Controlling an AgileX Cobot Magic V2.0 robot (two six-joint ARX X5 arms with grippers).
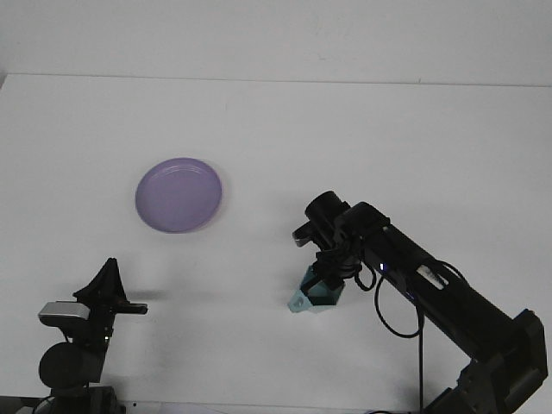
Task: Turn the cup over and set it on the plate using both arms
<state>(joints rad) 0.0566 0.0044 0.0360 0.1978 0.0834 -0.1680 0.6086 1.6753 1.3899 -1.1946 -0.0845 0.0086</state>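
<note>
White surface (362, 129), purple plate (178, 194) at left.
Right jaws (323, 280) pinch teal cup (314, 296) w/ cup low on surface; left jaws (116, 297) spread, apart.

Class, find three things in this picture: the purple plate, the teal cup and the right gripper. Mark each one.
purple plate (178, 194), front view, on the middle of its dish.
teal cup (312, 298), front view, on its lower side wall.
right gripper (325, 278), front view, where its tips meet the cup.
</note>
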